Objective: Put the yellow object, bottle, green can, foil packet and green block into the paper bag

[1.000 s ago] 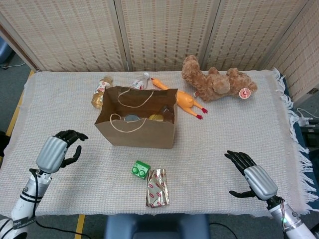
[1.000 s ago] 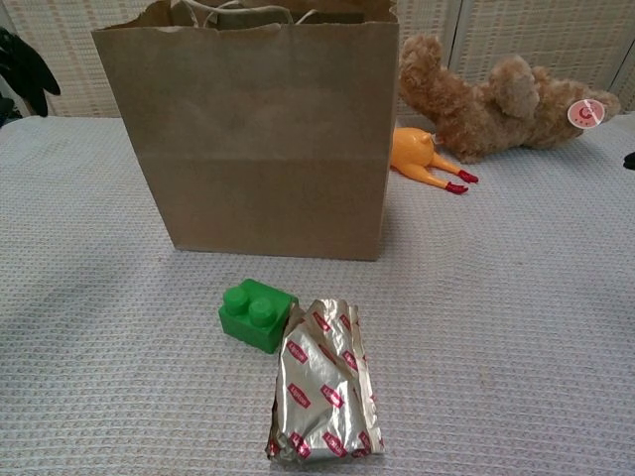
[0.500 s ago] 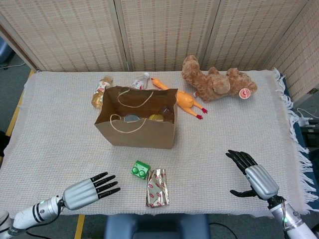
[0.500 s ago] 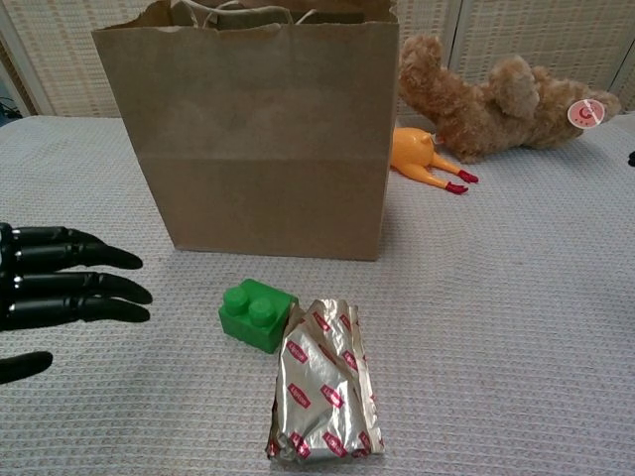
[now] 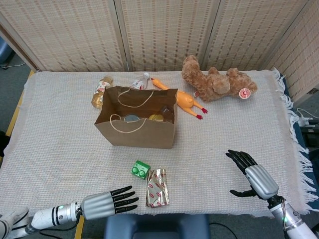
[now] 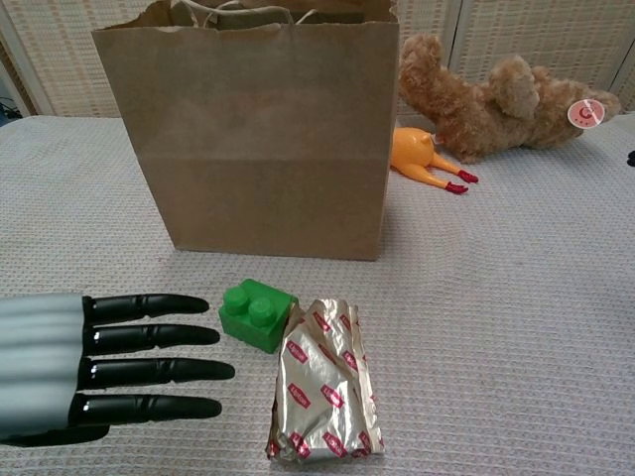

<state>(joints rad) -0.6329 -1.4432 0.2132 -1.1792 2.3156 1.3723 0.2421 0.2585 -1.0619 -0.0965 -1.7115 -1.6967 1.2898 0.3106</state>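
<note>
The brown paper bag (image 5: 137,127) (image 6: 263,129) stands open at mid table; inside it show a can top (image 5: 131,118) and a yellowish item (image 5: 156,118). In front of it lie the green block (image 5: 140,170) (image 6: 257,313) and, touching it, the foil packet (image 5: 157,187) (image 6: 324,382). My left hand (image 5: 107,203) (image 6: 94,362) is flat and open, fingers stretched toward the block and packet, just left of them and not touching. My right hand (image 5: 253,176) hovers open at the front right, far from them. Behind the bag lie two bottles (image 5: 100,91) (image 5: 139,81).
A rubber chicken (image 5: 180,98) (image 6: 422,159) lies to the right behind the bag. A brown teddy bear (image 5: 217,83) (image 6: 496,94) sprawls at the back right. The woven table mat (image 5: 224,134) ends close to my hands at the front edge.
My left hand came down from the left side to the front edge and slid right, fingers stretched toward the block and packet. The right hand stayed almost still.
</note>
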